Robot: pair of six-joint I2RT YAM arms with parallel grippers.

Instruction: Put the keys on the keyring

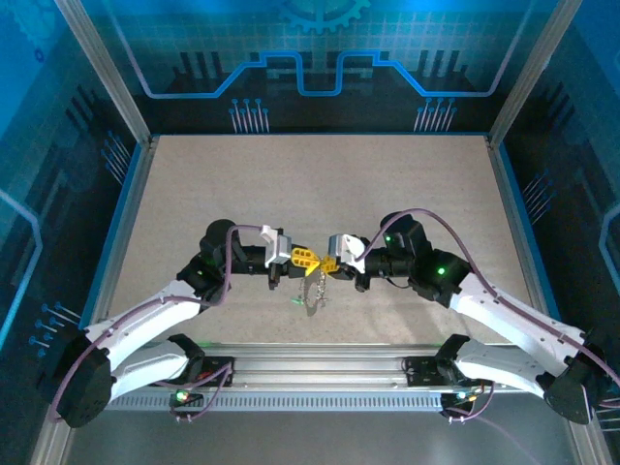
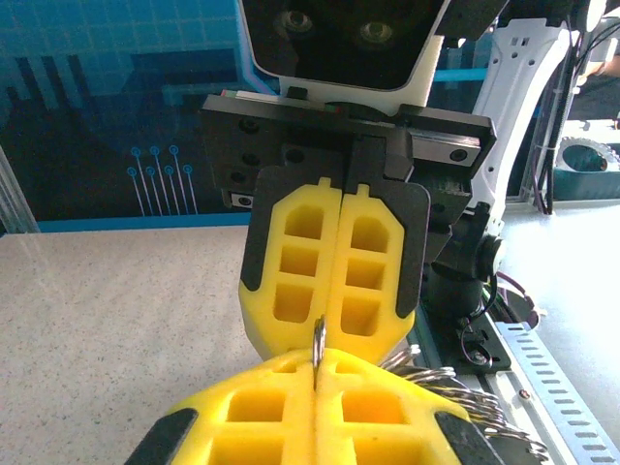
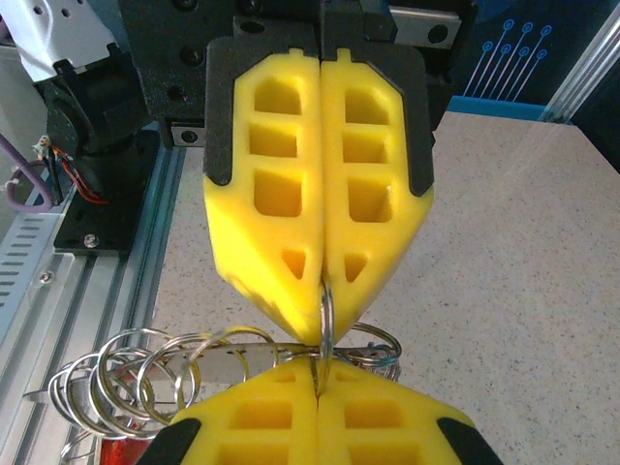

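My left gripper (image 1: pixel 300 258) and right gripper (image 1: pixel 330 262) meet tip to tip above the table's near middle. Both are shut on the keyring (image 3: pixel 325 315), a thin metal loop seen edge-on between the yellow pads. In the left wrist view the keyring (image 2: pixel 318 347) rises from my left gripper (image 2: pixel 318 392) into the right gripper (image 2: pixel 341 329) opposite. In the right wrist view my right gripper (image 3: pixel 318 383) faces the left gripper (image 3: pixel 323 276). Below them hangs a cluster of silver rings (image 3: pixel 126 380) with a flat metal key (image 3: pixel 232 360) and a red tag (image 3: pixel 116 453). The keys (image 1: pixel 312 294) dangle under the fingertips.
The speckled table (image 1: pixel 320 184) stretches behind the arms, bounded by blue edges and aluminium posts. A slotted metal rail (image 1: pixel 320 373) runs along the near edge. The right arm's base and cables (image 2: pixel 475 291) stand close on the right.
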